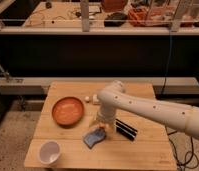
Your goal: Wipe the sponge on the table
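Observation:
The blue-grey sponge [94,136] lies flat on the light wooden table [143,152], a little front of centre. My white arm reaches in from the right, bends over the table's middle and points down. Its gripper [101,125] hangs at the sponge's far right edge, well above it.
An orange bowl [68,110] sits left of the gripper. A white cup [49,151] stands at the front left corner. A black ridged block [126,128] lies just right of the sponge. Small pale objects [91,99] rest behind the bowl. A cluttered bench [118,15] runs along the back.

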`<state>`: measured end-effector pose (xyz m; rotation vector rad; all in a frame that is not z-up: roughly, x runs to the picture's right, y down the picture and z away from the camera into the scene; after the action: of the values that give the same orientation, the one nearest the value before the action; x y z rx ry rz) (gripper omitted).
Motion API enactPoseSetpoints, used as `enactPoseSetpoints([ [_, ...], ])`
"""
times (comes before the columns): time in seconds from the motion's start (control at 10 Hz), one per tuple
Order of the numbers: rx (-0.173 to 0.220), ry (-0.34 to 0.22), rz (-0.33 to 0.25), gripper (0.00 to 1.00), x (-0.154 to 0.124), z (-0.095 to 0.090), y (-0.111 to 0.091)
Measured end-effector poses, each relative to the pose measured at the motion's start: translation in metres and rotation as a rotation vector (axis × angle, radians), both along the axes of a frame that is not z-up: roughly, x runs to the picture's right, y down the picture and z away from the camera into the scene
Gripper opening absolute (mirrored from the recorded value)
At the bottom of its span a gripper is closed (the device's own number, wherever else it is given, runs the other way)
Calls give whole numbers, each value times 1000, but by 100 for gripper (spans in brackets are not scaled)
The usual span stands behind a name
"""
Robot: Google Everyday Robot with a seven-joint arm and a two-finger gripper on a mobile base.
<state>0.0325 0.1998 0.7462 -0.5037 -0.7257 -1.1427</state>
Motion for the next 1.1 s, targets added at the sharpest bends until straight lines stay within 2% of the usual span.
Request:
enactPoseSetpoints([
  [0.2,-26,-50,157,80,2,-22,1],
  [0.3,-54,-35,199,80,0,-29,6],
  [0.4,-79,-4,203,80,-6,-32,15],
  [0.5,-87,28,192,80,-13,-33,21],
  [0.7,-49,99,182,80,-31,-34,32],
  [0.8,-27,116,187,80,-35,-32,36],
  [1.0,8,116,210,80,-49,-24,39],
  [1.1,11,118,211,80,-55,-17,40],
])
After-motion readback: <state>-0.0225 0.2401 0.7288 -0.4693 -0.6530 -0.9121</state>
